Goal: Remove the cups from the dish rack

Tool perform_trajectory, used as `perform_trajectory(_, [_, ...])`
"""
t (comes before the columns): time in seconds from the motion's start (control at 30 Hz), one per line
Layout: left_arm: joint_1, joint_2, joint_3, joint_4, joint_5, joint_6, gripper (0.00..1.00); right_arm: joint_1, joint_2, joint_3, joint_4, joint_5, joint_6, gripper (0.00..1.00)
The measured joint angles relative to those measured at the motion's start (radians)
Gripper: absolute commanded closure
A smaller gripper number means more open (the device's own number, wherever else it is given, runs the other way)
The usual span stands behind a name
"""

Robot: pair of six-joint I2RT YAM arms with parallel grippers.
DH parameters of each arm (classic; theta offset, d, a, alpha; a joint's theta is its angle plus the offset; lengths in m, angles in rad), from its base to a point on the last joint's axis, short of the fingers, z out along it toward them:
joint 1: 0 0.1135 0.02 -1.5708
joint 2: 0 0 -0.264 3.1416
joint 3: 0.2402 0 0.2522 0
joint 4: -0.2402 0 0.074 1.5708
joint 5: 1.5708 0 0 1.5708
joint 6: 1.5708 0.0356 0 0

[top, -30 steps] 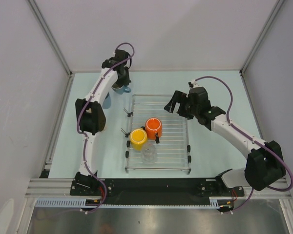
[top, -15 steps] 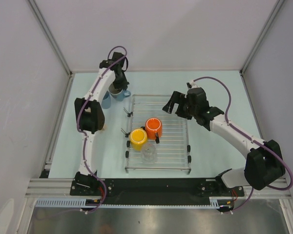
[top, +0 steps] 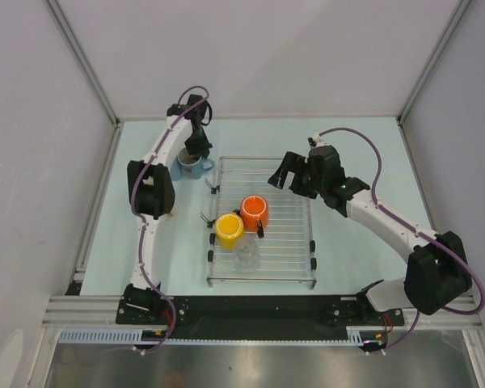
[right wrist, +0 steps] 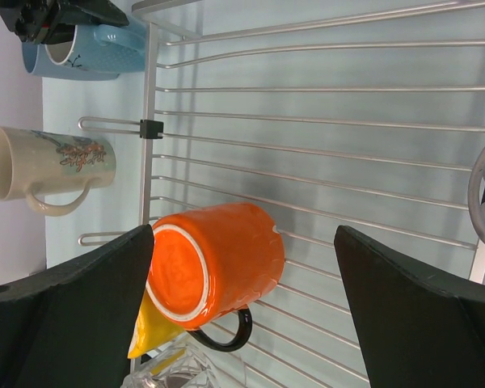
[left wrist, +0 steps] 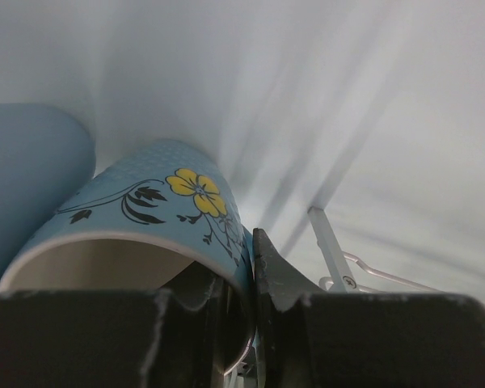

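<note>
My left gripper is shut on the rim of a light blue flowered cup, one finger inside and one outside. It holds the cup upright by the table, just off the far left corner of the dish rack. A second light blue cup stands beside it. The beige cup is left of the rack. On the rack an orange mug, a yellow cup and a clear glass stand upside down. My right gripper is open over the rack, the orange mug below between its fingers.
White walls and frame posts close in the table on three sides. The left arm stretches over the table's left side and covers the beige cup from above. The rack's black feet stick out at its edges.
My left gripper has carried the flowered blue cup nearer and lower, down beside the rack's far left corner. My right gripper has stayed almost still over the rack.
</note>
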Motion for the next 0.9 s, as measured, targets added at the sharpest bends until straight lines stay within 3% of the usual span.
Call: perform_trajectory(0.9, [-0.035,0.000,0.000,0.028,-0.032,0.001,1.00,0.006,0.005,-0.014,0.013,0.000,0.002,0.00])
